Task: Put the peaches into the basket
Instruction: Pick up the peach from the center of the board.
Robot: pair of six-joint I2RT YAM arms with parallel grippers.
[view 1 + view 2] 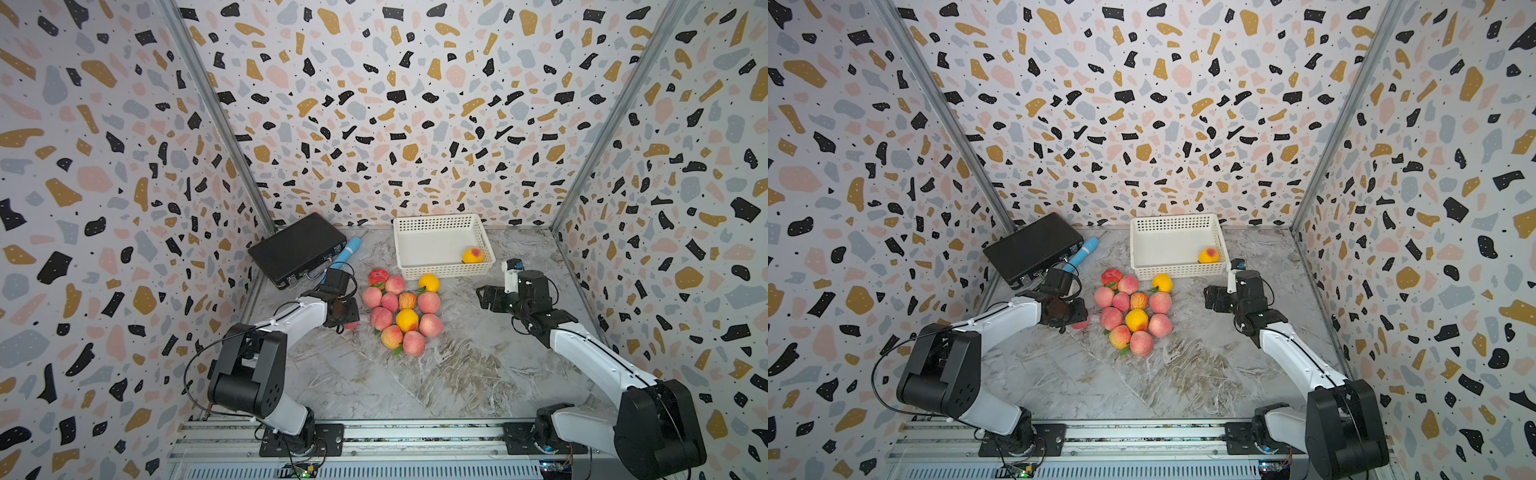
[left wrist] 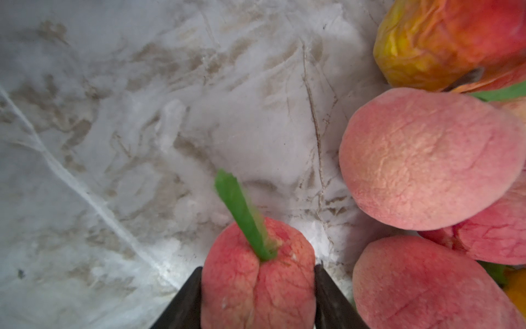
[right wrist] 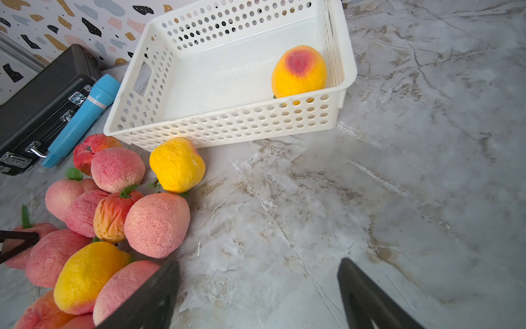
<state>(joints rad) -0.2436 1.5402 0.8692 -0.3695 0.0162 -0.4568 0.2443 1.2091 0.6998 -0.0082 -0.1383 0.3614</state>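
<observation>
Left wrist view: left tool point(image 2: 258, 267) pinches a leafed peach point(image 2: 257, 287); right wrist view: right tool point(image 3: 259, 263) gapes empty. Tip-only grip may drop it before the basket point(image 3: 227, 114).

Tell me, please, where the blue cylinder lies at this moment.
In both top views the blue cylinder lies at the far left of the table, beside the black case, between it and the white basket.

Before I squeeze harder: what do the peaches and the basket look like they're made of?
The peaches look fake, probably soft foam or rubber: matte, with wrinkled, crackled skin. The basket looks like rigid moulded white plastic with a slight sheen: thin walls, even round holes and a rolled rim. This is judged by look alone.
</observation>
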